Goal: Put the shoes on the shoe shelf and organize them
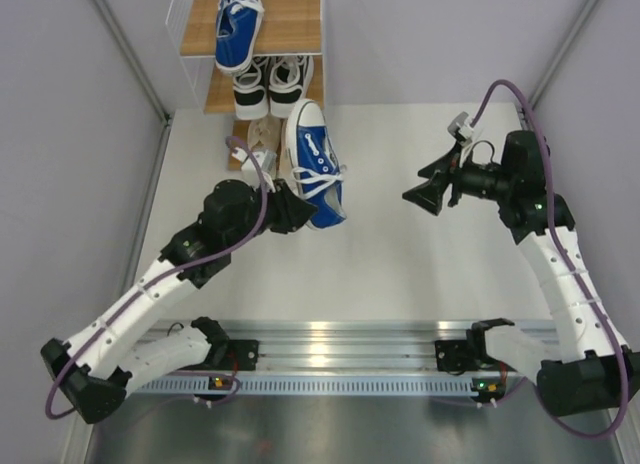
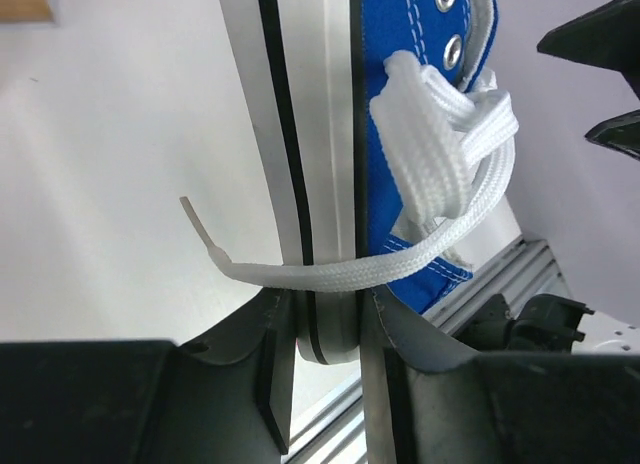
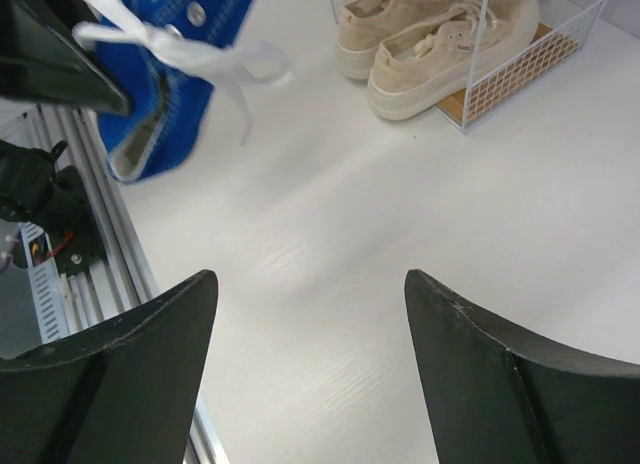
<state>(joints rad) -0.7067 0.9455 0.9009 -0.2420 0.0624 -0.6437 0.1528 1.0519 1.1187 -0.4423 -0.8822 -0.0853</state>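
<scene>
My left gripper (image 1: 300, 212) is shut on the heel of a blue sneaker (image 1: 314, 162) with white laces and holds it above the table, toe toward the shelf. In the left wrist view the fingers (image 2: 400, 334) clamp its white sole (image 2: 310, 134). The shoe shelf (image 1: 290, 29) stands at the back, left of centre; a second blue sneaker (image 1: 237, 26) lies on its top board, the black-and-white pair (image 1: 270, 84) on the middle, the beige pair (image 3: 440, 34) on the bottom. My right gripper (image 1: 425, 196) is open and empty above the table, right of the held shoe (image 3: 160, 94).
An aluminium rail (image 1: 340, 356) with both arm bases runs along the near edge. Grey walls (image 1: 70, 124) close in the table on the left, right and back. The white table (image 1: 400, 274) lies between the arms.
</scene>
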